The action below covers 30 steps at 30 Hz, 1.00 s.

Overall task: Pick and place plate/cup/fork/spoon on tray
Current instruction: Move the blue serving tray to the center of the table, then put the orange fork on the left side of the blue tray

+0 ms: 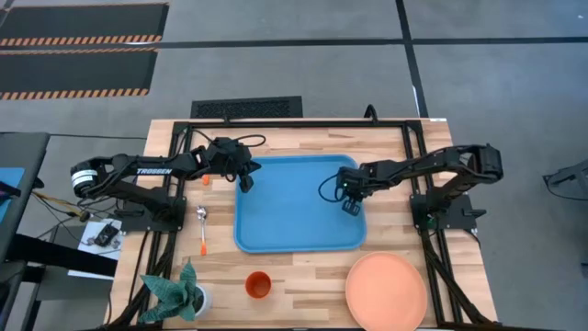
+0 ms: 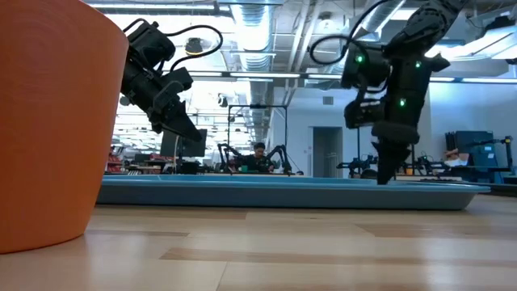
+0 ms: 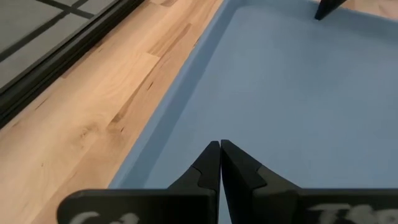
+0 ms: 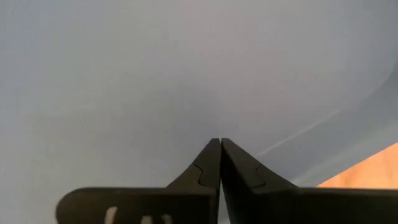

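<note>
Both sets of jaws are clenched, holding nothing. The right gripper [image 1: 351,206] hangs over the tray's [image 1: 294,225] right edge, the left gripper [image 1: 245,183] over its left rim. The plate [image 1: 386,291], cup [image 1: 258,284] and spoon [image 1: 201,227] lie on the desk [image 1: 303,276].

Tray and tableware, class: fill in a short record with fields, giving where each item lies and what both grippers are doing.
tray: centre of table, nothing on it
plate: on the table, off the tray's near right corner
cup: on the table, beside the plant pot
spoon: on the table, left of the tray
fork: on the table, left of the tray, mostly hidden under the left arm
left gripper: shut, empty, over the tray's left edge
right gripper: shut, empty, low over the tray's right side
</note>
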Tool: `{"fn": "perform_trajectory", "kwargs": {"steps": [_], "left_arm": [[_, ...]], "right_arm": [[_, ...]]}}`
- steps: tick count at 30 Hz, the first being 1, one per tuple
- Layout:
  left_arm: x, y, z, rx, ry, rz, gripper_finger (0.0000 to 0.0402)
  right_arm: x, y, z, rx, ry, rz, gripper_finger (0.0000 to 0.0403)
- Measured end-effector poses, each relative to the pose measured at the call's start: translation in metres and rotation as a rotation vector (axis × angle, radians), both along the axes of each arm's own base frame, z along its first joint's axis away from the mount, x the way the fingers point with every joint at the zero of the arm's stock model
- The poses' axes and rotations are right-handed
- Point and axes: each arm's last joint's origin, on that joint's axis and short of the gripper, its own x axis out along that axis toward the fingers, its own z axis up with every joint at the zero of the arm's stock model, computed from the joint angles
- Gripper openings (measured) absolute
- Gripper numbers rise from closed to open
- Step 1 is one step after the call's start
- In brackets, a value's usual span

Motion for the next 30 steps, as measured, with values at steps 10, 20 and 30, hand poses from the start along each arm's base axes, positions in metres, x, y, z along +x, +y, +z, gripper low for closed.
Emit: {"fn": "perform_trajectory", "kwargs": {"steps": [10, 20, 30], "left_arm": [[0.003, -0.003, 0.002, 0.007, -0.028, -0.032, 0.0], [0.01, -0.016, 0.004, -0.007, -0.055, -0.062, 0.0], [0.005, -0.016, 0.003, -0.074, -0.032, 0.05, 0.0]], "right_arm": [[-0.014, 0.004, 0.035, -0.084, -0.268, 0.13, 0.0007], [-0.035, 0.009, 0.024, -0.149, -0.798, 0.189, 0.0006], [-0.053, 0.009, 0.019, -0.212, -0.999, 0.199, 0.0007]]}}
